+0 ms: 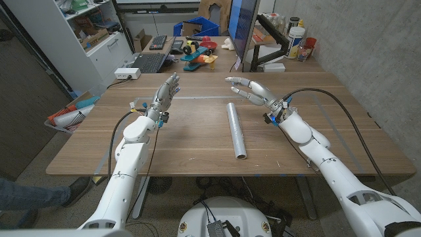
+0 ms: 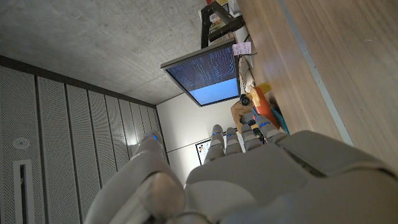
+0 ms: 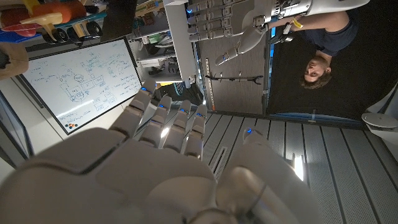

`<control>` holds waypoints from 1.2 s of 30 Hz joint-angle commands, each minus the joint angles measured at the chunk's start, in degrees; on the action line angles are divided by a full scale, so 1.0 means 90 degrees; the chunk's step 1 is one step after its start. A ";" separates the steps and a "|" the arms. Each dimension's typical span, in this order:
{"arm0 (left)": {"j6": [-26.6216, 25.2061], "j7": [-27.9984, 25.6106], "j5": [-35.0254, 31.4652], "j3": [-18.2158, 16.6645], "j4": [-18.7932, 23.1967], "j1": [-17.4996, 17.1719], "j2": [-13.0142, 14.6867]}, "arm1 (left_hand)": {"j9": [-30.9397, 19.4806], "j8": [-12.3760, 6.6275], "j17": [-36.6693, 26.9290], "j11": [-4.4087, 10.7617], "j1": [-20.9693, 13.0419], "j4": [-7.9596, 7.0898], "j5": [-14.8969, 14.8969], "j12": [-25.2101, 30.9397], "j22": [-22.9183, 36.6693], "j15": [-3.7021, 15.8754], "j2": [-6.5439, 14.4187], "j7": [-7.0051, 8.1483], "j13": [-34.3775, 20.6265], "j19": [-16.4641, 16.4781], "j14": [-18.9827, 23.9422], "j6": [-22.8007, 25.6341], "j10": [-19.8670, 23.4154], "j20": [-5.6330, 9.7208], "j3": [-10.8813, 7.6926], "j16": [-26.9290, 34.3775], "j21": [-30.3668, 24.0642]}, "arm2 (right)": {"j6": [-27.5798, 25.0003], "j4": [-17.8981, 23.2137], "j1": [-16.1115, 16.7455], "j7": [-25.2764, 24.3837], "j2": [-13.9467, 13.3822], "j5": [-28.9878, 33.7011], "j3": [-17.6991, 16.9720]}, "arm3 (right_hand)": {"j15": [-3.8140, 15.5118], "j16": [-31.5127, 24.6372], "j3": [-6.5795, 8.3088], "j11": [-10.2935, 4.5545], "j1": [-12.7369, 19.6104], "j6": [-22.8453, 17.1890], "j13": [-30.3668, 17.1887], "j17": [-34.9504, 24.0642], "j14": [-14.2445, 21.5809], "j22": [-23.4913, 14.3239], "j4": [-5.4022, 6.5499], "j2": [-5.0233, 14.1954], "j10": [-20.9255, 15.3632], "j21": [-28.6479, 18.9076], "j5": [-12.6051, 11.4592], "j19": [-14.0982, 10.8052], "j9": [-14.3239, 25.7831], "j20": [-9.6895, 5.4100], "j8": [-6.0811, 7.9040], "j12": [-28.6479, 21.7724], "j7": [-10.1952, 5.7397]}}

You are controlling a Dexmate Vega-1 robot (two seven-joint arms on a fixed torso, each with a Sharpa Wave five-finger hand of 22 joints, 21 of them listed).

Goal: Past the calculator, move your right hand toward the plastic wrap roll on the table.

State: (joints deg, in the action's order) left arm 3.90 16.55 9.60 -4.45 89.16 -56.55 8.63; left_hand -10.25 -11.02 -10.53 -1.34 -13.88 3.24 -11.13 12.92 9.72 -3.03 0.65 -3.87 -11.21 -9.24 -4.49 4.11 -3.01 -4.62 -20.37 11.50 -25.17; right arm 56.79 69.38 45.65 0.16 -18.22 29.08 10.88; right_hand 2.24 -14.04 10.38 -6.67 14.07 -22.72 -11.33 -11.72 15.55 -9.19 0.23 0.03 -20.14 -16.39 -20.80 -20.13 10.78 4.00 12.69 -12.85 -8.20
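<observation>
A plastic wrap roll (image 1: pixel 237 129) lay lengthwise near the middle of the wooden table (image 1: pixel 342 131). The right hand (image 1: pixel 248 89) hovered just beyond the roll's far end, fingers spread, grasping nothing. The left hand (image 1: pixel 166 92) was raised well apart to the left, fingers also released.
</observation>
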 commanded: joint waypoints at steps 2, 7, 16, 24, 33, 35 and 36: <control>0.0020 0.0023 0.0002 0.0025 -0.0037 0.0026 -0.0004 | -0.0012 0.0010 -0.0011 0.0030 0.0009 0.0002 0.0018 -0.0006 0.0030 -0.0019 0.0028 0.0010 -0.0021 -0.0014 0.0032 0.0043 0.0029 -0.0038 -0.0005 -0.0026 0.0045 | -0.0005 0.0117 -0.0016 -0.0394 -0.0137 0.0609 0.0152 | 0.0091 0.0019 0.0020 -0.0059 0.0023 -0.0002 -0.0030 -0.0014 -0.0038 -0.0032 -0.0061 -0.0048 0.0004 0.0026 -0.0051 -0.0043 0.0037 -0.0002 -0.0002 0.0043 -0.0063; 0.0032 0.0031 0.0012 0.0015 -0.0060 0.0022 -0.0004 | -0.0012 0.0010 -0.0011 0.0022 0.0011 0.0003 0.0018 -0.0006 0.0030 -0.0019 0.0029 0.0009 -0.0021 -0.0015 0.0031 0.0044 0.0032 -0.0043 -0.0004 -0.0027 0.0054 | -0.0078 0.0187 -0.0015 -0.0479 -0.0192 0.0722 0.0225 | 0.0102 0.0035 0.0018 -0.0062 0.0025 -0.0011 -0.0031 -0.0013 -0.0063 -0.0032 -0.0065 -0.0052 0.0011 0.0045 -0.0064 -0.0050 0.0037 -0.0004 -0.0004 0.0053 -0.0068; 0.0048 0.0054 0.0033 -0.0007 -0.0060 0.0010 0.0011 | -0.0012 0.0013 -0.0011 0.0018 0.0017 0.0006 0.0018 -0.0012 0.0031 -0.0017 0.0032 0.0012 -0.0021 -0.0010 0.0028 0.0043 0.0028 -0.0046 0.0000 -0.0030 0.0074 | -0.0190 0.0323 -0.0044 -0.0700 -0.0324 0.1059 0.0369 | 0.0099 0.0051 0.0013 -0.0067 0.0028 0.0001 -0.0032 -0.0011 -0.0083 -0.0033 -0.0074 -0.0061 0.0014 0.0076 -0.0083 -0.0058 0.0037 0.0002 -0.0017 0.0063 -0.0082; 0.0052 0.0083 0.0050 -0.0022 -0.0040 0.0021 0.0037 | -0.0012 0.0012 -0.0011 0.0021 0.0022 0.0009 0.0017 -0.0018 0.0031 -0.0019 0.0035 0.0014 -0.0021 -0.0005 0.0028 0.0047 0.0021 -0.0048 0.0003 -0.0031 0.0091 | -0.0310 0.0439 -0.0068 -0.0867 -0.0432 0.1270 0.0498 | 0.0086 0.0061 0.0009 -0.0056 0.0029 0.0002 -0.0033 -0.0010 -0.0089 -0.0034 -0.0081 -0.0064 0.0034 0.0110 -0.0104 -0.0063 0.0036 0.0014 -0.0026 0.0080 -0.0086; 0.0038 0.0099 0.0056 -0.0032 -0.0058 0.0038 0.0056 | -0.0012 0.0014 -0.0011 0.0020 0.0027 0.0013 0.0017 -0.0015 0.0032 -0.0019 0.0037 0.0013 -0.0021 0.0002 0.0030 0.0045 0.0035 -0.0049 0.0006 -0.0031 0.0108 | -0.0388 0.0423 -0.0141 -0.1052 -0.0526 0.1453 0.0676 | 0.0082 0.0072 0.0009 -0.0080 0.0030 0.0002 -0.0033 -0.0010 -0.0101 -0.0035 -0.0084 -0.0060 0.0045 0.0138 -0.0121 -0.0074 0.0036 0.0022 -0.0033 0.0091 -0.0098; 0.0038 0.0106 0.0062 -0.0034 -0.0068 0.0041 0.0056 | -0.0012 0.0014 -0.0011 0.0019 0.0028 0.0013 0.0017 -0.0016 0.0032 -0.0019 0.0037 0.0011 -0.0021 0.0003 0.0031 0.0046 0.0034 -0.0049 0.0006 -0.0031 0.0110 | -0.0408 0.0427 -0.0156 -0.1115 -0.0549 0.1528 0.0713 | 0.0078 0.0074 0.0008 -0.0107 0.0030 0.0003 -0.0034 -0.0011 -0.0100 -0.0035 -0.0085 -0.0058 0.0056 0.0146 -0.0128 -0.0078 0.0036 0.0021 -0.0036 0.0098 -0.0109; 0.0038 0.0108 0.0062 -0.0035 -0.0071 0.0043 0.0058 | -0.0012 0.0014 -0.0011 0.0018 0.0028 0.0014 0.0017 -0.0018 0.0032 -0.0022 0.0037 0.0012 -0.0021 0.0003 0.0031 0.0047 0.0030 -0.0049 0.0006 -0.0031 0.0113 | -0.0420 0.0433 -0.0162 -0.1154 -0.0562 0.1574 0.0731 | 0.0080 0.0075 0.0008 -0.0107 0.0030 0.0003 -0.0034 -0.0011 -0.0101 -0.0035 -0.0085 -0.0058 0.0062 0.0150 -0.0130 -0.0081 0.0036 0.0023 -0.0036 0.0101 -0.0111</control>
State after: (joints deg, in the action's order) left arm 4.26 17.25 10.01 -4.63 88.75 -56.31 9.02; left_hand -10.25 -11.02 -10.53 -1.02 -13.83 3.24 -11.13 12.96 9.72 -3.03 0.71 -3.88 -11.33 -9.24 -4.49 4.10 -2.69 -4.61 -20.38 11.17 -24.35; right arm 53.93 73.01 44.83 -7.94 -22.22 40.65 15.73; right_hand 2.16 -13.52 10.38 -7.16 14.06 -22.52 -11.32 -11.74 15.03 -9.20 -0.24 0.02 -19.63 -15.25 -21.43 -20.43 10.78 4.31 12.47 -11.97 -8.82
